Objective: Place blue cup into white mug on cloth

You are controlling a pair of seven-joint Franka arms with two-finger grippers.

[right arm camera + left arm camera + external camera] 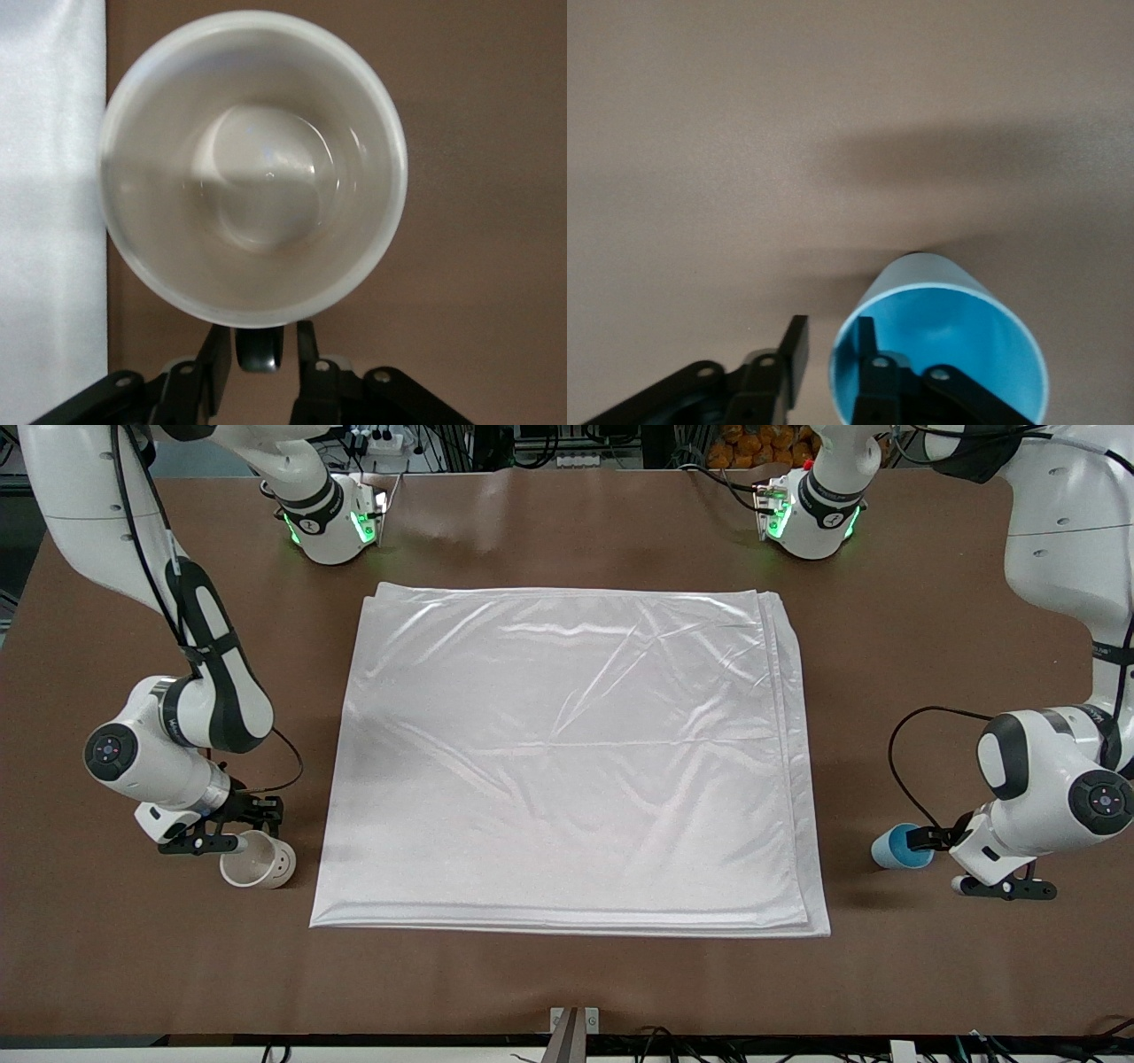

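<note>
The blue cup (895, 848) stands on the bare table beside the cloth (567, 762), at the left arm's end. My left gripper (930, 838) is down at it. In the left wrist view the left gripper (831, 350) is open astride the wall of the cup (966, 328), one finger inside and one outside, with a gap showing. The white mug (259, 861) stands on the table at the right arm's end. My right gripper (232, 840) is open, and in the right wrist view the right gripper (259, 350) has a finger on each side of the black handle (259, 352) of the mug (252, 168).
The brown table (567, 983) has bare strips round the cloth. The cloth's edge (49, 221) lies close beside the mug. The two arm bases stand along the table edge farthest from the front camera.
</note>
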